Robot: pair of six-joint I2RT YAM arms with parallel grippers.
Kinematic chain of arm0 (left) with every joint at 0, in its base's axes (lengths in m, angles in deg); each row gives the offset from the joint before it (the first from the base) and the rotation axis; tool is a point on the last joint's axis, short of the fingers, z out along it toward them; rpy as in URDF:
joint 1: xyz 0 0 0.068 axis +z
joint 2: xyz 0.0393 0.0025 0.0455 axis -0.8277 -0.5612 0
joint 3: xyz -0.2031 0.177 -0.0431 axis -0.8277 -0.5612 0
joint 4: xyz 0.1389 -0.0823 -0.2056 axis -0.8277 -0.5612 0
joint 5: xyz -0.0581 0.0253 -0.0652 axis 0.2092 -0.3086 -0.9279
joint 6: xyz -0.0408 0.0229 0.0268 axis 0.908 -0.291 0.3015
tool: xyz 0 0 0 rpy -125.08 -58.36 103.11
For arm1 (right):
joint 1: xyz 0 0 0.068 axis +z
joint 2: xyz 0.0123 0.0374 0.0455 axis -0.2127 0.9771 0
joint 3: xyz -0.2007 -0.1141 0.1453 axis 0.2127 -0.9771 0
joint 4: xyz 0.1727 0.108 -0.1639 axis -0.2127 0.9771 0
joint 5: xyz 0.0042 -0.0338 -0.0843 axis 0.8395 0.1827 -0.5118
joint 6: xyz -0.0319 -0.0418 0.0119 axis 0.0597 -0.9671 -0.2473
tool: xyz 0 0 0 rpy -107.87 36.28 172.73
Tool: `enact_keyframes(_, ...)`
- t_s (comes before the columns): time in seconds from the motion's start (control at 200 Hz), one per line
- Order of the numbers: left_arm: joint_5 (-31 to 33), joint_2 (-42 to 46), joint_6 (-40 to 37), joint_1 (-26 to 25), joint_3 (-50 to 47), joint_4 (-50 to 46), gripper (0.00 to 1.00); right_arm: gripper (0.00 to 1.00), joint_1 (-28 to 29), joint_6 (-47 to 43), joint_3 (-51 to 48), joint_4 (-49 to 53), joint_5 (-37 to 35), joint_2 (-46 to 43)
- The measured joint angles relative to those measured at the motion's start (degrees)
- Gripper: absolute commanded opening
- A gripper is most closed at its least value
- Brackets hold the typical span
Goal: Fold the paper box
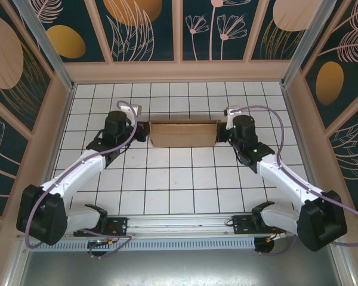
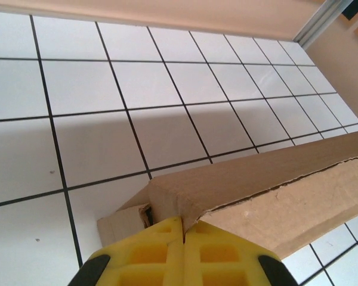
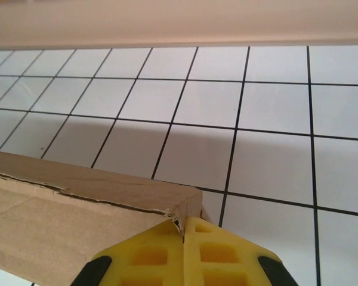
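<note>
at mid-surface (image 1: 167, 179), toward twelve o'clock from the arm bases, the paper box (image 1: 184, 133) is a long raised shape with depth. my left pincer (image 1: 144, 131) at its nine o'clock end and right pincer (image 1: 222, 132) at three o'clock are both pressed together, tips against its corners. i judge the folding nearly done, with only a final press and letting go left.

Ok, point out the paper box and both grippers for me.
paper box (image 1: 184, 134): top external view, middle of its brown upper face.
left gripper (image 2: 183, 226): left wrist view, seam between its closed yellow fingertips.
right gripper (image 3: 184, 227): right wrist view, seam between its closed yellow fingertips.
</note>
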Motion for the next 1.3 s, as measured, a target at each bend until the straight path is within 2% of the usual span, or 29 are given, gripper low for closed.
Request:
enact_keyframes(0.25, 4.79, -1.27, 0.24, -1.57, -3.21, 7.13, 0.00, 0.00, 0.13, 1.05, -4.92, -8.94, -0.48, 0.28)
enact_keyframes(0.816, 12.31, -1.05, 1.03, -5.09, -9.33, 15.34, 0.00, 0.00, 0.31, 2.99, -6.21, -13.79, -0.87, 3.74)
enact_keyframes(0.911, 13.35, -1.29, 1.09, -5.40, -9.60, 16.11, 0.00, 0.10, 0.61, 3.39, -5.75, -13.73, -1.55, 4.35)
enact_keyframes(1.151, 15.23, -1.95, 1.03, -5.57, -9.22, 16.35, 0.00, 0.47, 0.63, 2.69, -3.76, -7.74, 0.55, 3.04)
enact_keyframes(1.301, 16.06, -2.10, 0.61, -5.57, -8.90, 15.93, 0.00, 0.53, 0.11, 1.46, -0.83, -2.80, 5.33, 1.14)
